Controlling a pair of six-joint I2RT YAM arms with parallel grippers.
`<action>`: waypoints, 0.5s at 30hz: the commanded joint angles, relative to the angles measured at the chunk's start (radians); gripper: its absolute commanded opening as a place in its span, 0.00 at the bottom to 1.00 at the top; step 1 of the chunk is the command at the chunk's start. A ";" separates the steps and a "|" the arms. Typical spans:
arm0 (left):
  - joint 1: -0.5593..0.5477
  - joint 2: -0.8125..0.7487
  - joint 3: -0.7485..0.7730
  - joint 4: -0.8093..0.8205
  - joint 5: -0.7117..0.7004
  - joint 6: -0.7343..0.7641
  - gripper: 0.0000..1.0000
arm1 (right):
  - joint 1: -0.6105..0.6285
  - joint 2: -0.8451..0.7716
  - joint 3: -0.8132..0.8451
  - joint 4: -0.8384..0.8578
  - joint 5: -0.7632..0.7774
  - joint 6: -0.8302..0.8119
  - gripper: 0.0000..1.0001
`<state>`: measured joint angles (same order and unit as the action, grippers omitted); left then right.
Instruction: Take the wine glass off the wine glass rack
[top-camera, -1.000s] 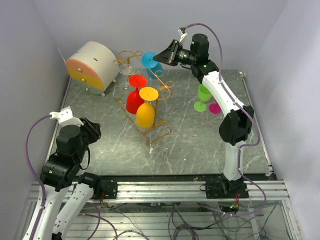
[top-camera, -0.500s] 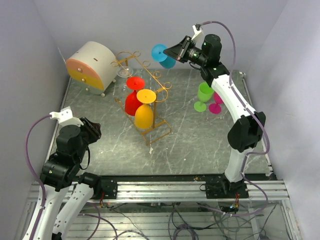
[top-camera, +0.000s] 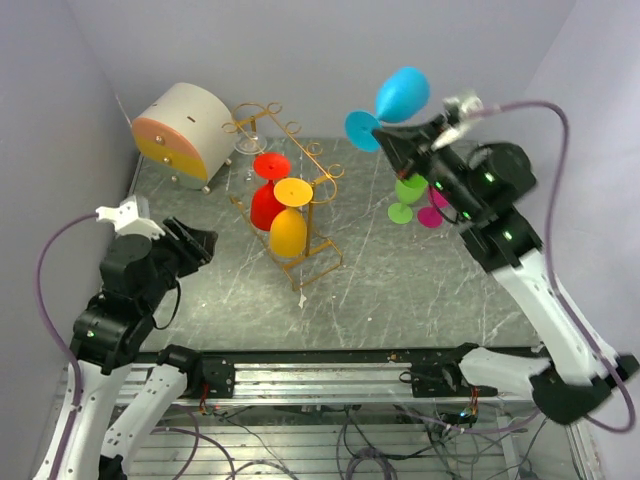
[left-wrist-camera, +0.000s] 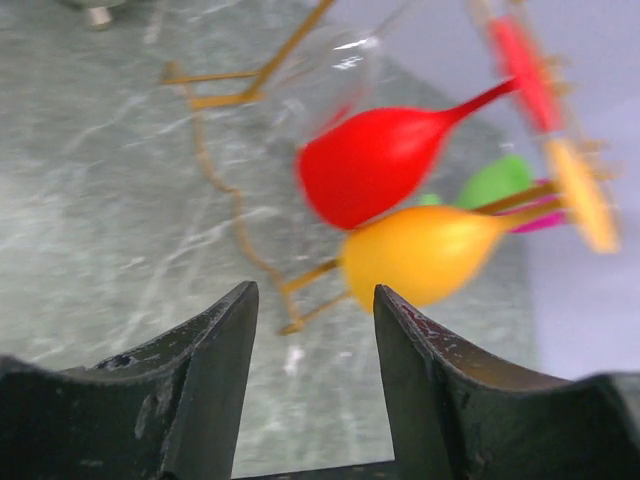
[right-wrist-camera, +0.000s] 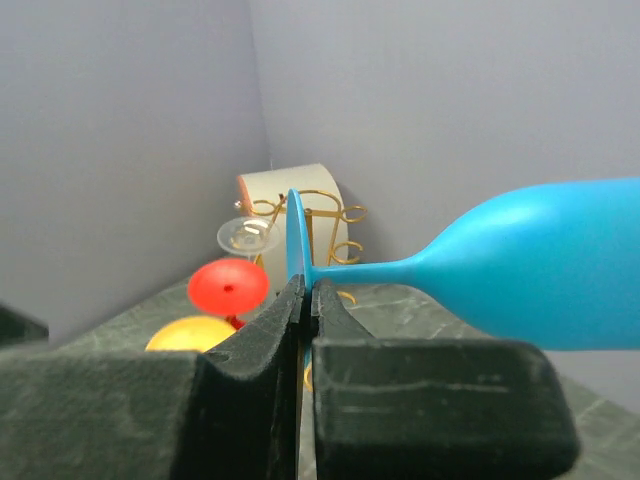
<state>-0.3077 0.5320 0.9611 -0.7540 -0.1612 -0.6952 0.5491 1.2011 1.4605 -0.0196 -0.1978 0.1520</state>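
The left gripper (left-wrist-camera: 315, 292) sits at the left, its fingers spread with nothing between them. A red glass (top-camera: 267, 203) and a yellow glass (top-camera: 289, 232) hang on the wine glass rack (top-camera: 326, 177). To the right, the right gripper (right-wrist-camera: 305, 292) pinches the foot of the blue wine glass (top-camera: 400, 95), held in the air clear of the rack.

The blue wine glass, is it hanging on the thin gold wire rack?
No, the right end effector holds the blue wine glass by its foot in the air, off the gold wire rack.
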 joint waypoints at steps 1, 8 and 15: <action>-0.004 0.079 0.205 0.075 0.266 -0.152 0.61 | 0.025 -0.192 -0.145 -0.029 0.021 -0.198 0.00; -0.004 0.225 0.399 0.182 0.584 -0.402 0.65 | 0.031 -0.329 -0.237 -0.060 -0.202 -0.190 0.00; -0.004 0.288 0.301 0.384 0.817 -0.753 0.65 | 0.050 -0.278 -0.202 0.030 -0.307 -0.148 0.00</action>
<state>-0.3077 0.8013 1.3273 -0.5083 0.4614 -1.2072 0.5819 0.8951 1.2392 -0.0555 -0.4217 -0.0139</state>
